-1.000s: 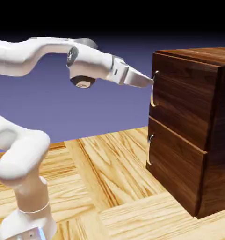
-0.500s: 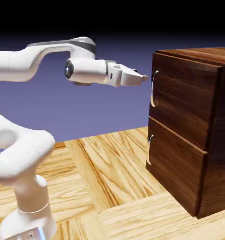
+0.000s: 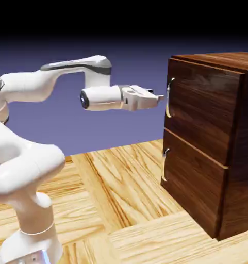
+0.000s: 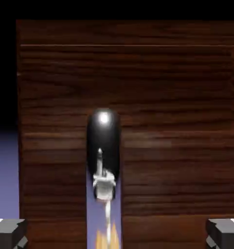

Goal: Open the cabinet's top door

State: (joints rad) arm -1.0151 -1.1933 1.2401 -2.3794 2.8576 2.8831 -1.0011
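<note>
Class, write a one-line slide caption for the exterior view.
Open gripper level with the top door's silver handle, just short of the closed cabinet.

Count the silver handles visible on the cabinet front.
2. One handle curves down the top door; the second sits on the lower panel beneath. Other cabinet sides might hide more.

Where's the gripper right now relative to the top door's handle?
In the exterior view the gripper is level, just left of the top door's handle, a small gap short of touching it, jaws open.
</note>
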